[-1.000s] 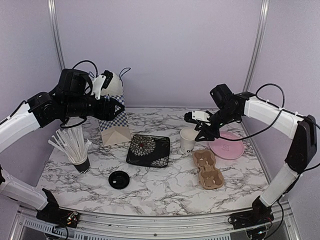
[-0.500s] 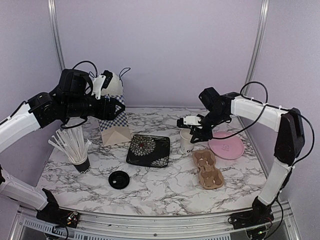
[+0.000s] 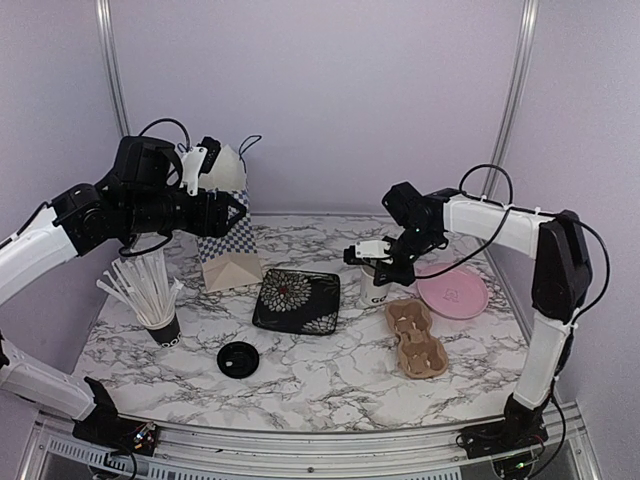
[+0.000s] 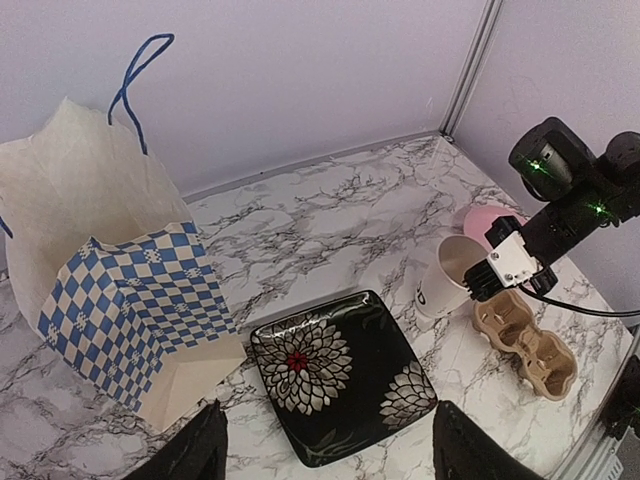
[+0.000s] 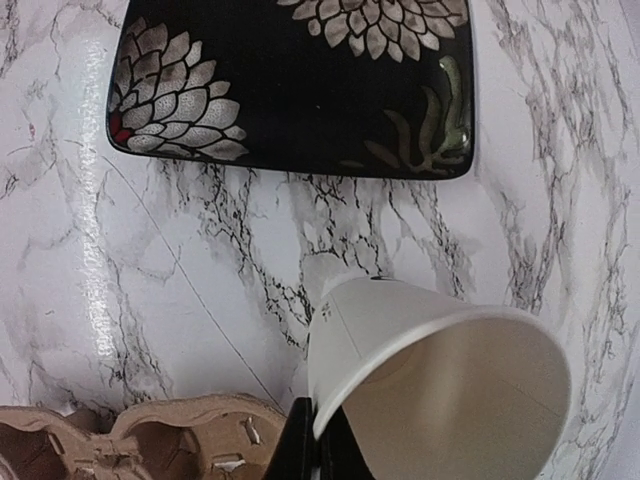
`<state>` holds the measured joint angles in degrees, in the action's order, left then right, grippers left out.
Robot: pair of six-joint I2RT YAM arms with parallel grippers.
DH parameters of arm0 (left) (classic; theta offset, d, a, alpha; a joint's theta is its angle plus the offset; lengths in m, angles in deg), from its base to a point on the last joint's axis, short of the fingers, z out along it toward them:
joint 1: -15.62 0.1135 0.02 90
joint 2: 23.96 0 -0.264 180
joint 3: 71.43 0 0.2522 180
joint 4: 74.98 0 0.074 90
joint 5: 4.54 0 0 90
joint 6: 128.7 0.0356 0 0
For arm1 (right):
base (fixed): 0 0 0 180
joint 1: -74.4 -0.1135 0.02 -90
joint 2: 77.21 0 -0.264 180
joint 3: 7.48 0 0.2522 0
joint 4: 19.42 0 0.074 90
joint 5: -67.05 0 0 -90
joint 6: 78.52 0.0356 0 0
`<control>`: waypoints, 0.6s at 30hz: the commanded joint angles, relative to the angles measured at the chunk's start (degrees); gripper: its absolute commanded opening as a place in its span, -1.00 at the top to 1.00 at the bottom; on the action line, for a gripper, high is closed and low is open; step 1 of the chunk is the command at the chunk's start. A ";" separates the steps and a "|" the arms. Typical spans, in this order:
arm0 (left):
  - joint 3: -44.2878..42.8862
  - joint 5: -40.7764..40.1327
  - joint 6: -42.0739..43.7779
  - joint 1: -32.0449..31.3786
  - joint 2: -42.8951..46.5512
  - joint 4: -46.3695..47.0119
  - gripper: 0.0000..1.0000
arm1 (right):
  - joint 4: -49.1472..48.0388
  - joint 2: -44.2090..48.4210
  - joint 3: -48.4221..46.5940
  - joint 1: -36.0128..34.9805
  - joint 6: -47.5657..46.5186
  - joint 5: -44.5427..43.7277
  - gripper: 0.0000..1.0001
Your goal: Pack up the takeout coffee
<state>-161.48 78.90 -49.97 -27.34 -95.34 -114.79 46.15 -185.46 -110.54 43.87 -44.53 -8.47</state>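
One marble counter (image 3: 320, 385) carries, by our count, one checkered bag (image 3: 226, 238), two plates (black plate (image 3: 296, 300), pink plate (image 3: 455, 292)), one cardboard carrier (image 3: 416, 338), one white cup (image 3: 374, 292) tilted between the plates, its rim pinched by the right pincer (image 3: 376, 266), and one black lid (image 3: 238, 358) well apart. The left pincer (image 4: 325, 445) gapes, empty.

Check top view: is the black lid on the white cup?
No, the black lid lies on the marble table, far from the white cup, whose mouth is open.
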 commanded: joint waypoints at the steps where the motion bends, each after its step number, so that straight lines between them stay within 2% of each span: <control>1: -3.69 -1.13 2.37 -0.28 -0.41 -1.39 -0.42 | 0.00 6.11 0.26 -5.23 0.09 -1.93 1.00; 5: -5.68 -1.35 5.62 -0.33 -1.44 -3.37 -0.43 | -0.92 11.04 4.30 -11.04 1.13 -2.96 1.00; 10: -9.68 -1.09 8.42 -0.53 -2.99 -11.00 -0.43 | -1.62 15.81 9.69 -20.67 3.01 -1.87 1.00; 18: -12.47 -1.79 11.00 -0.75 -3.74 -20.34 -0.44 | -1.35 13.43 11.07 -31.68 3.19 -3.11 1.00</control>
<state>-172.24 78.02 -40.94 -27.89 -98.62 -128.21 45.19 -170.75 -99.30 15.39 -42.36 -10.43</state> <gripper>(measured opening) 0.721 0.008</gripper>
